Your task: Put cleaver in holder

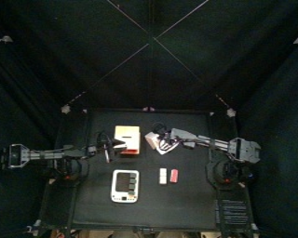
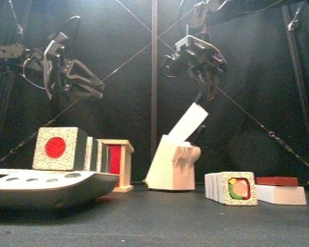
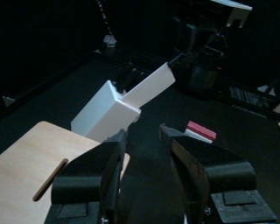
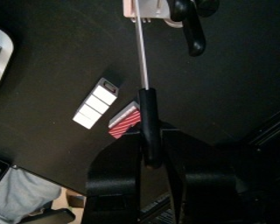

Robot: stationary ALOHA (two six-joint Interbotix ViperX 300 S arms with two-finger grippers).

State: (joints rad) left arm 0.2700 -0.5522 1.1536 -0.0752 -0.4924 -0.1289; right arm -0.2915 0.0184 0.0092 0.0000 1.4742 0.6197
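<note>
Left arm: it comes in over the table's left edge. Your left gripper (image 3: 143, 150) hangs above the surface near the back-left part. Its jaws are spread wide with nothing between them.

Holder (image 1: 124, 136): it stands just right of that claw, near the back edge and a little left of the middle. The tan half lies toward the back edge and the white half with the red strip toward the front. The left wrist view shows a dark slot in the tan face.

White tray (image 1: 126, 186): it lies flat near the front edge, straight in front of the holder and well apart from it.

Cleaver (image 2: 187, 123): it is outside the holder, just beside its right flank, near the middle of the back edge. The thick tan part below it is a separate knife block. The pale flat blade slants up and toward the right edge.

Small white bar (image 1: 144, 177) and small red bar (image 1: 164, 175): they lie side by side just right of the tray, toward the front edge. The two do not touch.

Right arm: it reaches in from the right edge to the table's middle. Your right gripper (image 4: 149, 109) sits at the cleaver's black handle. Its jaws are closed on that handle, with the blade running on in line from the fingertips.
</note>
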